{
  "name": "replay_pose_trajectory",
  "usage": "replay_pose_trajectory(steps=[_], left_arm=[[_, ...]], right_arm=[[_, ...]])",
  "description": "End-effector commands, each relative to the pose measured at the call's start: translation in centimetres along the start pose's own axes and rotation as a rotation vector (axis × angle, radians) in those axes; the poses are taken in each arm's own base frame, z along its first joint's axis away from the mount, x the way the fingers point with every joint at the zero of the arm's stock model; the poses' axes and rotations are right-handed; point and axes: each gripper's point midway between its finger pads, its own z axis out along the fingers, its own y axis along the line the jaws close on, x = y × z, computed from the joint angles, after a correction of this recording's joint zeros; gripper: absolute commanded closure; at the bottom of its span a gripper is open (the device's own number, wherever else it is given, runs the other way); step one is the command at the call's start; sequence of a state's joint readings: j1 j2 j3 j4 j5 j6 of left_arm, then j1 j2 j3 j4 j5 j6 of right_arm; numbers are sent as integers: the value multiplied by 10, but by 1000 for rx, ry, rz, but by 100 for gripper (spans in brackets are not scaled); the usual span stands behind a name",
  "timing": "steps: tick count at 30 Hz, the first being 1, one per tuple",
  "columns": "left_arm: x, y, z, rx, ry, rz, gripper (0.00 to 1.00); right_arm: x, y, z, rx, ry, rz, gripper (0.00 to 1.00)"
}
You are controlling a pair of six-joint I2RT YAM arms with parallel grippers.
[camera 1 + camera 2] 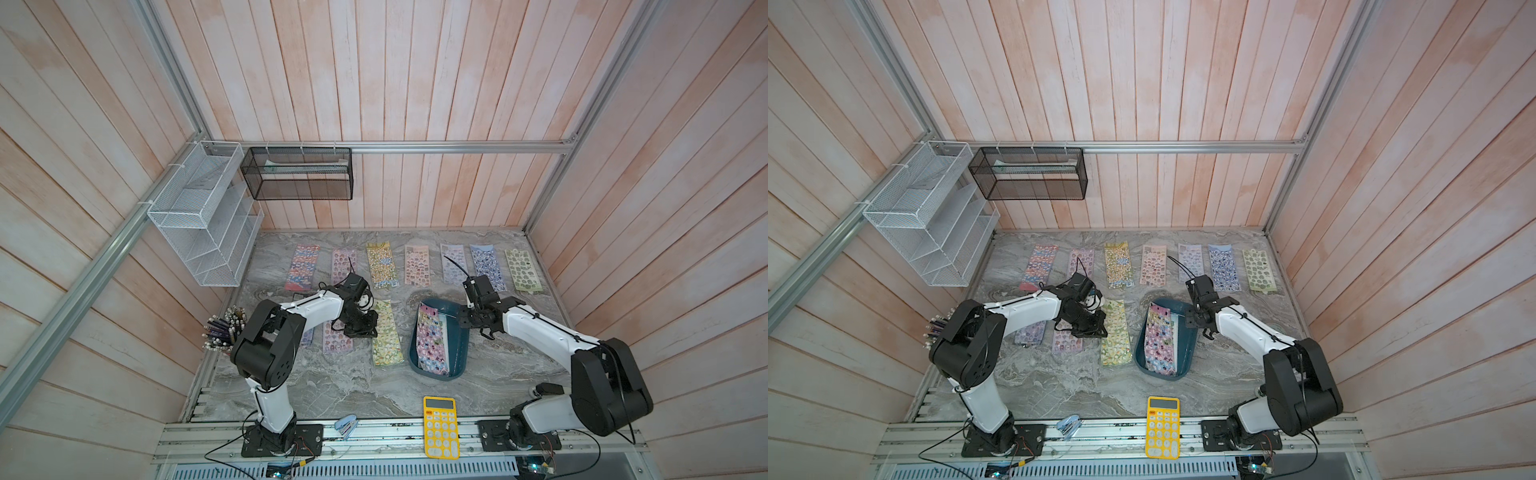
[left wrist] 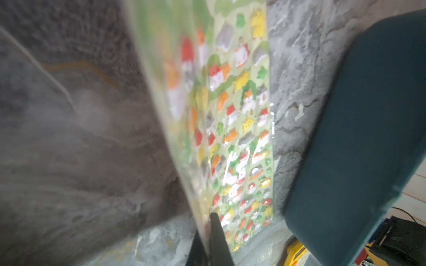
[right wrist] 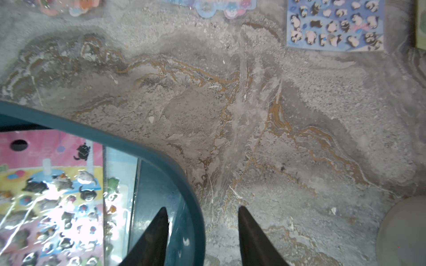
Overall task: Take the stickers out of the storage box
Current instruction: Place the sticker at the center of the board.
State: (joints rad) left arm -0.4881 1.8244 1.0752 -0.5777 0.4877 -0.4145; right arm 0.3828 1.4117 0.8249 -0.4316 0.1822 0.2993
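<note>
Grey marbled bench (image 1: 332, 386) boxed in by pale pink plank walls; along its 12 o'clock edge, a row of seven stickers (image 1: 416, 264) lying flat and apart; at 9 o'clock of the storage box (image 1: 456, 350), three more on the bench, one half hidden under the left arm; box itself near the bench's centre, a touch toward 3 o'clock.

Closest to the box on that side, the green sheet (image 2: 244, 129), with the left gripper (image 2: 207, 226) pinched fully closed on its edge; how much of it is off the bench, hard to tell; probably a sheet being laid down and not yet let go.

Inside the box, a pink-and-yellow sheet (image 1: 432, 341) on top, and the pale blue edge (image 3: 119, 175) of at least one more beneath; right gripper (image 3: 200, 230) parted about halfway and empty, jaws astride the box's 3 o'clock wall, one inside, one outside.

Most of the job done, by the look of it: ten out; at least two left to lift.
</note>
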Motion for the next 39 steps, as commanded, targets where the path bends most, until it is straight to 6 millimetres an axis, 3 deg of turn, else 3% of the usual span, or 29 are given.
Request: replay_pose_trajectory(steps=[1,8,16,21,23,26,29,34,39], left_arm=[[-5,13,3,-54,-2,-14,99],[-12,23,-2,-100,-13,-32,84],[-17,29,-10,-152,-24,-27,70],[-22,32,-25,-205,-57,-29,63],[-24,30,-36,-226,-87,-35,59],[-28,9,-51,-226,-146,1,56],[-31,-12,-57,-206,-177,39,57],[-32,-21,-45,-184,-163,51,77],[-30,-25,-26,-149,-134,52,77]], right_arm=[[-18,-1,-20,-8,-65,38,49],[-33,-6,-45,-8,-152,61,48],[-31,-6,-48,-14,-157,67,47],[-34,-6,-52,-16,-166,68,47],[-34,-6,-53,-15,-168,67,47],[-35,-6,-54,-15,-171,67,47],[-36,-6,-54,-19,-175,70,47],[-39,-3,-57,-39,-185,71,50],[-38,1,-60,-65,-190,66,60]])
